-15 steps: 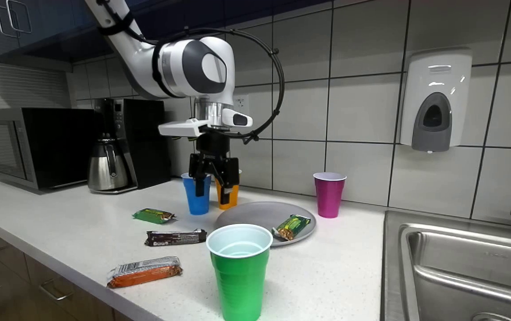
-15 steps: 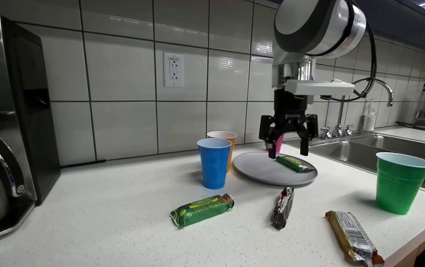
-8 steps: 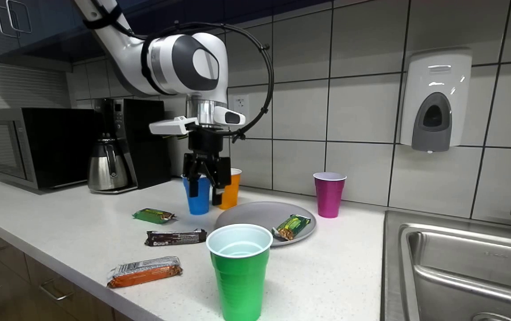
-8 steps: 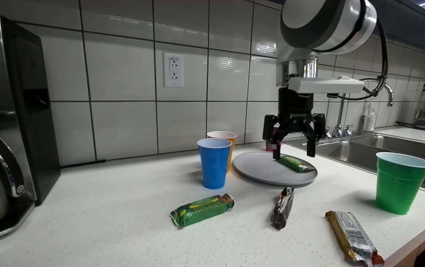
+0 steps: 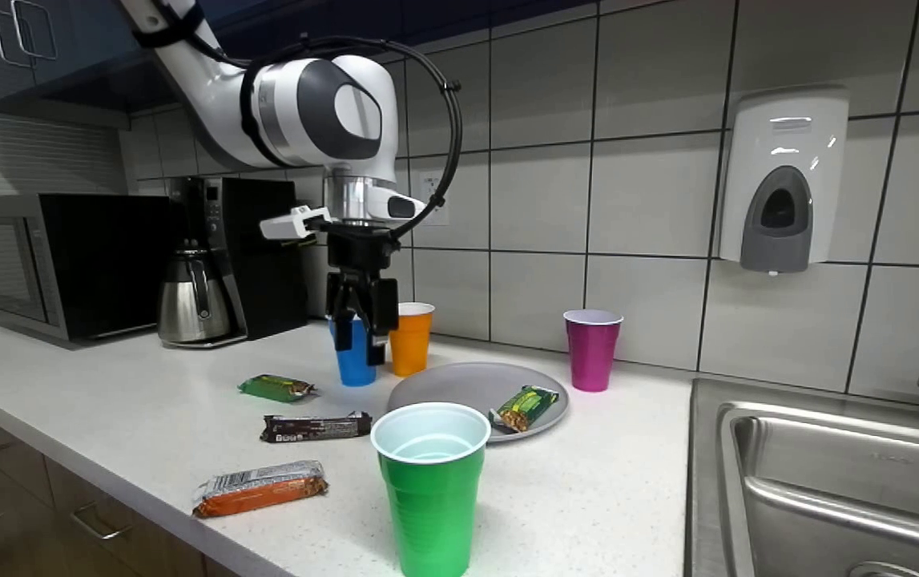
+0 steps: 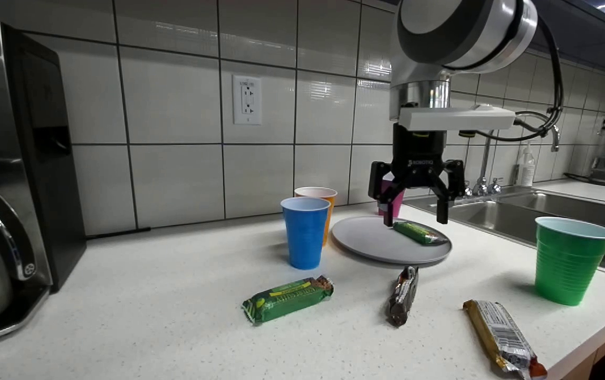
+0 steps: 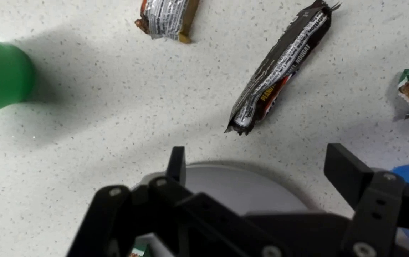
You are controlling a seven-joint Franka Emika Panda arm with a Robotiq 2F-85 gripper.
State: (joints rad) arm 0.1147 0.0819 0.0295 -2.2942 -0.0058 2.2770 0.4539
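In an exterior view: gripper (image 6: 415, 215) hangs fingers down above the counter (image 6: 186, 295), jaws spread wide with nothing between them; released. Gray plate (image 6: 363, 240) shows beneath, a green bar (image 6: 416, 233) resting on it toward the plate's 2 o'clock. Dark bar (image 6: 402, 298) lies on the counter at the plate's 6 o'clock, close to the rim but apart. Blue cup (image 6: 305, 232) stands at 9 o'clock, orange cup (image 6: 329, 214) partly hidden behind it. Loose green bar (image 6: 288, 299) at 8 o'clock.

In an exterior view: gripper appears at the plate's 10 o'clock, overlapping the blue cup by line of sight only. Magenta cup (image 5: 592, 353) upright at 2 o'clock, near the tiled wall (image 5: 643, 200). Green cup (image 5: 431, 513) in the foreground at 7 o'clock. Orange-and-silver bar (image 5: 260, 487) at 8 o'clock, near the counter's front edge. Broad strip of counter separates plate from sink (image 5: 711, 481), between 3 and 4 o'clock.

Wrist view: plate's curved rim visible between the parted fingers. Dark bar past the fingertips at 12 o'clock, near end toward the gap; some counter shows between it and the rim. Blue cup partly hidden behind a finger at 3 o'clock; green cup well apart at 10.
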